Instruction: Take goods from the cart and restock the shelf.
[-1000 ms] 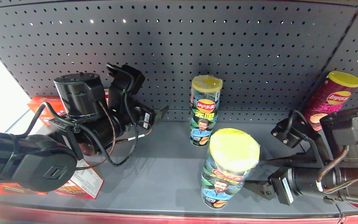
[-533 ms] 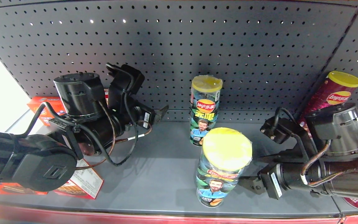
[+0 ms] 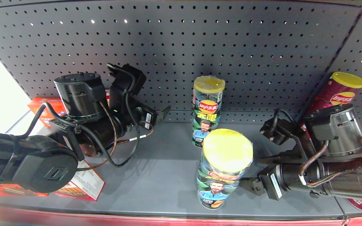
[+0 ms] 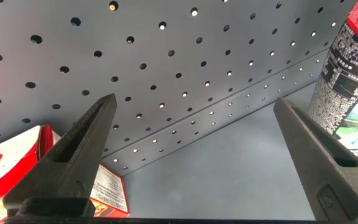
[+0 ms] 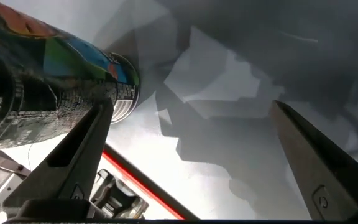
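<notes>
— The cans' colours?
— The front can [image 3: 222,175] and back can [image 3: 207,113]: yellow lids, dark green-and-blue picture wraps. The side can [image 3: 333,97] is maroon, yellow-lidded.
— The rest?
— Grey shelf [image 3: 156,175] with red edge, grey back panel [image 3: 200,47] dotted with holes, orange boxes [image 3: 39,105]

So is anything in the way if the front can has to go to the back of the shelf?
Yes. A second can stands right behind the front can, between it and the back wall. The shelf to the right of that second can looks free.
</notes>
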Controlling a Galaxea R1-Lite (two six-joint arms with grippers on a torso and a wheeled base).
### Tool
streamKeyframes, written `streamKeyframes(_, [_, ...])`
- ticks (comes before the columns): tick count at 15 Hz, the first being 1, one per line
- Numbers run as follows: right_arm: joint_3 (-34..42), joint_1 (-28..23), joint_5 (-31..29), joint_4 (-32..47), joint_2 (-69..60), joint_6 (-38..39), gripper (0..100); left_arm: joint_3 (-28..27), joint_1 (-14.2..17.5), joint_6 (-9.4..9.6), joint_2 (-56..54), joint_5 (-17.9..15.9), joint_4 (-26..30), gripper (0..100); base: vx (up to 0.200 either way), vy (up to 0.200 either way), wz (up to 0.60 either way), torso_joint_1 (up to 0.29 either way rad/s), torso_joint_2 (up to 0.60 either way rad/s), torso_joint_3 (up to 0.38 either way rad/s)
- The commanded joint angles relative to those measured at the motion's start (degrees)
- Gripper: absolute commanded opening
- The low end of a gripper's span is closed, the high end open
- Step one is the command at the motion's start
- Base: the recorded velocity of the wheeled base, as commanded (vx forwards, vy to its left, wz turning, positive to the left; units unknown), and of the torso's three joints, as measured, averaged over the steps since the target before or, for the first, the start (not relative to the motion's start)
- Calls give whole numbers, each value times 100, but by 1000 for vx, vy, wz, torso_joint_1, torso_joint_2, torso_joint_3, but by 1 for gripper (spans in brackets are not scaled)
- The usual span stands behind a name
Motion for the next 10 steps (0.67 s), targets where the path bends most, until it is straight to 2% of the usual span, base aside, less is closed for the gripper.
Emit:
streamKeyframes(1, [-94, 31, 0, -6, 87, -1, 100, -1, -1, -1, 9, 3, -5, 100, 0, 0, 0, 0, 0, 0])
streamKeyframes(10, [-94, 119, -8, -15, 87, 8, 100, 8, -1, 8, 18, 3, -5, 100, 0, 0, 0, 0, 0, 0])
